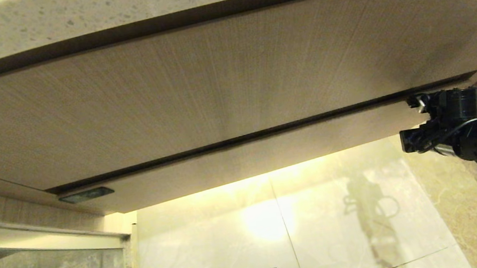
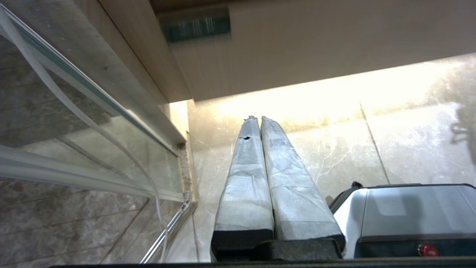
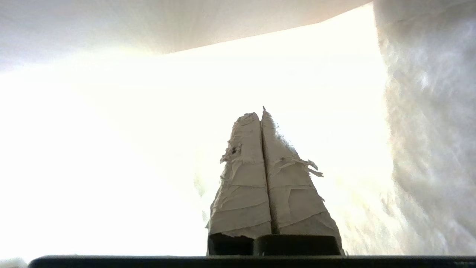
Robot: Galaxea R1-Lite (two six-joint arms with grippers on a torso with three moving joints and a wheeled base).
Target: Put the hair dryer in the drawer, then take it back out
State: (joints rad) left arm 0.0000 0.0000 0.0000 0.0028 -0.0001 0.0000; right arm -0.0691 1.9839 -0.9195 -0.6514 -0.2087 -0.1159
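wood-grain drawer (image 1: 267, 153) is closed; right gripper (image 3: 261, 111), clenched and empty, sits near its right end, probably to pull it. left gripper (image 2: 256, 119) is clenched too, parked low.

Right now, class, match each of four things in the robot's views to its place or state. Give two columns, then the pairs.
1. right gripper
2. left gripper
3. grey-brown wood-grain drawer
4. pale marble floor tiles

A. below the cabinet, lit brightly
B. closed, front flush
C. shut, by the drawer's right end
D. shut, beside the white robot base

Pairs: 1-C, 2-D, 3-B, 4-A
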